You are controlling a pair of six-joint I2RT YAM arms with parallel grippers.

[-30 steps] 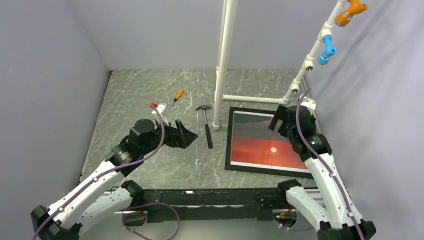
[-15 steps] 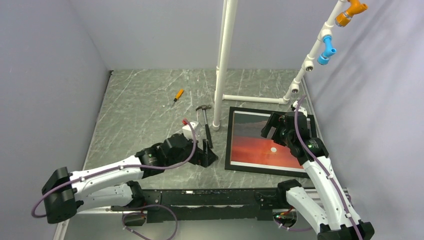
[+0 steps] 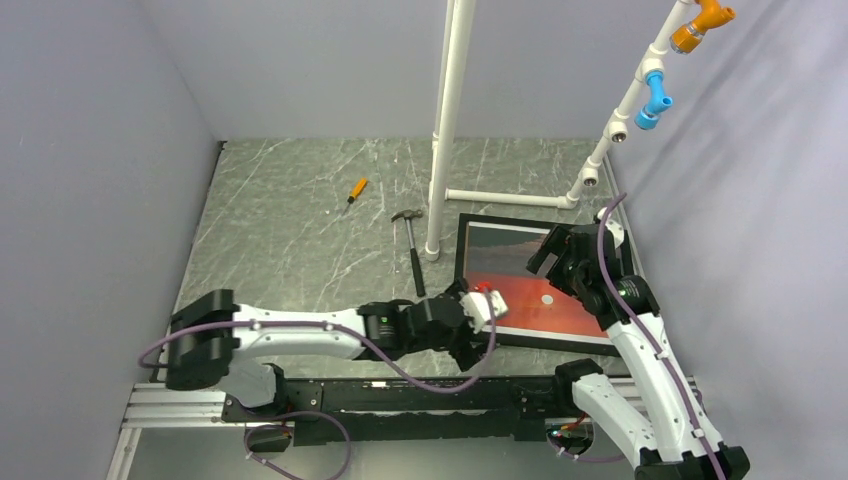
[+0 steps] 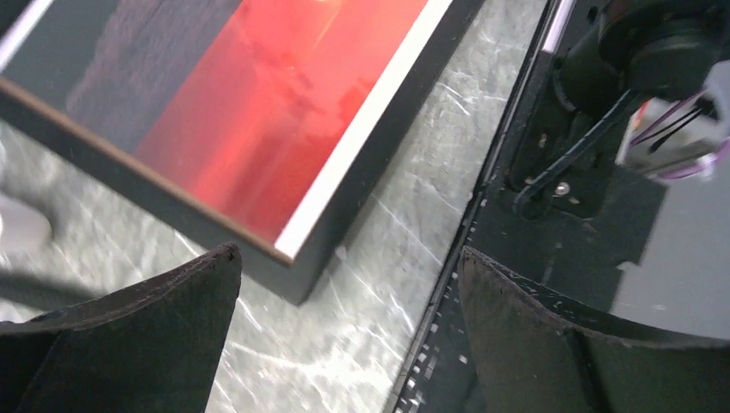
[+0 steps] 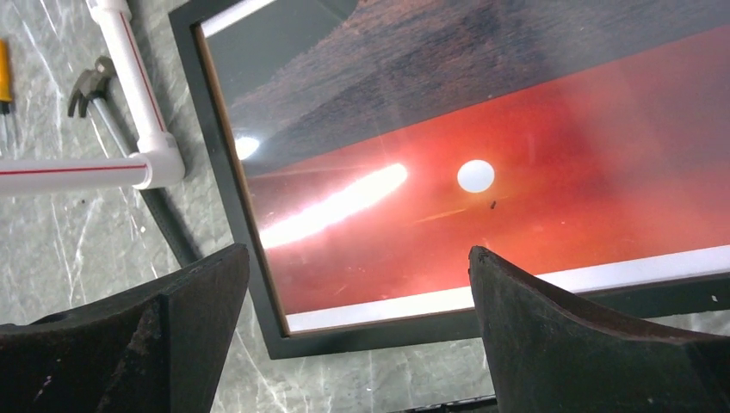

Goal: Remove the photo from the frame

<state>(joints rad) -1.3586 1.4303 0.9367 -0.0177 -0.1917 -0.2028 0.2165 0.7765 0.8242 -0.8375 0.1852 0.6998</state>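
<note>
The frame [image 3: 540,343] lies flat at the right of the table, thin and black, with the photo [image 3: 520,295] in it face up, red sky and a small white sun. My left gripper [image 3: 468,345] hangs open over the frame's near left corner. In the left wrist view that corner of the frame [image 4: 360,172] and the photo [image 4: 258,112] sit just ahead of the open left gripper [image 4: 349,252], apart from both fingers. My right gripper [image 3: 548,255] hovers open above the photo's far half. Its own view shows the photo [image 5: 534,198] and the frame [image 5: 228,172] below the right gripper [image 5: 360,250].
A black-handled hammer [image 3: 410,250] lies left of the frame beside the upright white pipe [image 3: 445,130]. An orange-handled screwdriver [image 3: 354,190] lies farther back. A low white pipe [image 3: 500,197] runs behind the frame. The black base rail [image 3: 400,385] borders the near edge.
My left arm has swung right and toward the near edge, from mid-table to the frame's near left corner. The right gripper has shifted slightly over the photo. Both stay open.
</note>
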